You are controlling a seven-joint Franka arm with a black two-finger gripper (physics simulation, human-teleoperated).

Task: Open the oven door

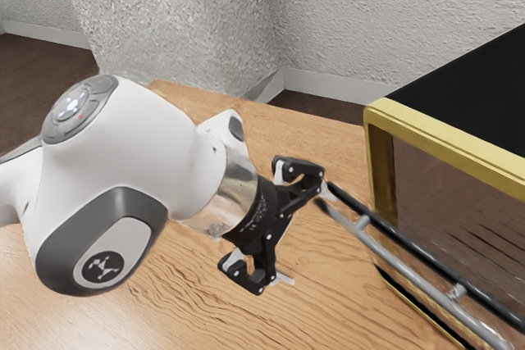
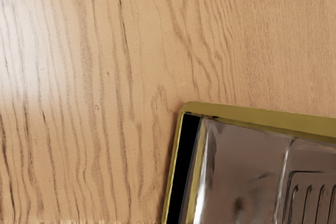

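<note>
Exterior view: door (image 1: 402,237) stands partly open, leaning out from oven (image 1: 459,143), at 4 o'clock of gripper (image 1: 308,237). Fingers wide apart, one by near end of handle (image 1: 408,271); contact unclear. Judged: opening begun, further lowering left.

Wrist view: oven rim (image 2: 252,116) above table (image 2: 79,77); grip unreadable here.

In the exterior view, the right edge is cutting off the oven (image 1: 476,92), while the silver handle (image 1: 410,271) and the dark bar (image 1: 410,246) beside it are running out at the lower right. My arm (image 1: 131,161) is passing beyond the left edge, and the lettering on my gripper (image 1: 307,235) is proving too small to read. In the wrist view, the oven and tabletop (image 2: 105,77) are extending past the edges.
</note>
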